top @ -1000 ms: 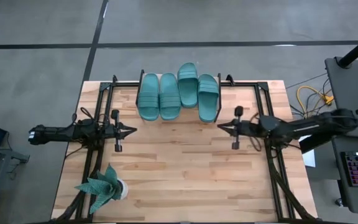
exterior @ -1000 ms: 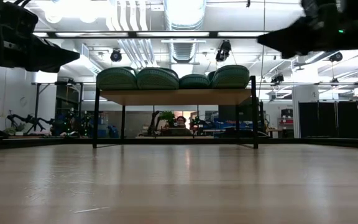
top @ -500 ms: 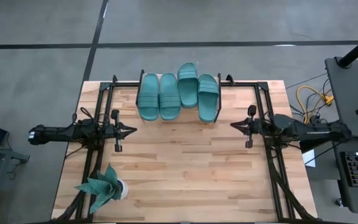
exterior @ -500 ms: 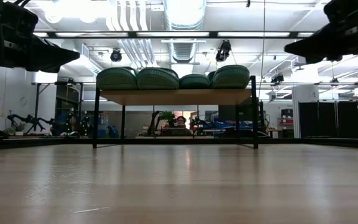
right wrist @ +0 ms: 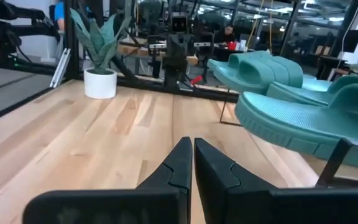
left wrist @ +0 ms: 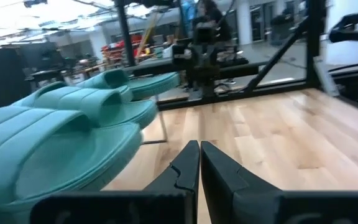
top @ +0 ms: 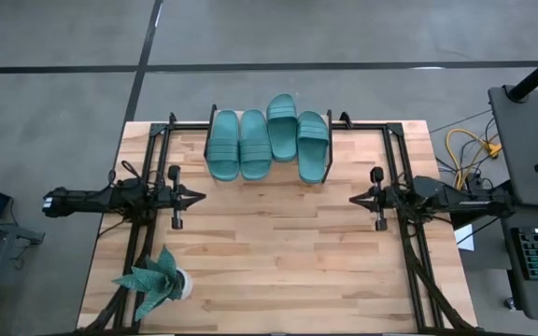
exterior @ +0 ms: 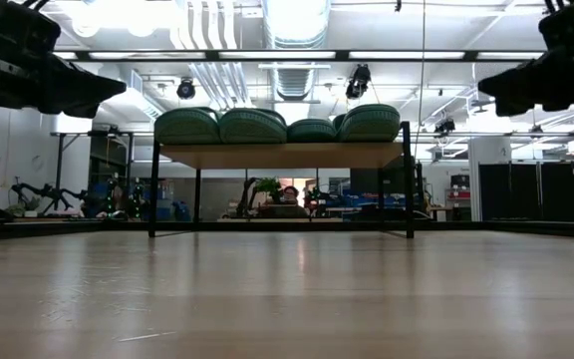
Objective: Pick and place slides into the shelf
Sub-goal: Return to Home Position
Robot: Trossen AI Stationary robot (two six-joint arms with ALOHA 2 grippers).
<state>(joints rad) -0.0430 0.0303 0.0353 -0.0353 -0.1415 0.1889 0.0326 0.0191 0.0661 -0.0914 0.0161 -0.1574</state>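
Four ribbed teal rubber slides (top: 255, 145) on wood-plank, wire-legged shelf (exterior: 282, 155); left gripper (top: 202, 196), right gripper (top: 351, 199): fingers pressed together, empty.

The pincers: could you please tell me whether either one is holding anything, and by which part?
Nothing is held: the left pincer and right pincer are shut and empty; the slides lie on the shelf.

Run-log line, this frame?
four teal rubber slide sandals on wood-top wire shelf | left gripper fingers shut, empty, left side | right gripper fingers shut, empty, right side
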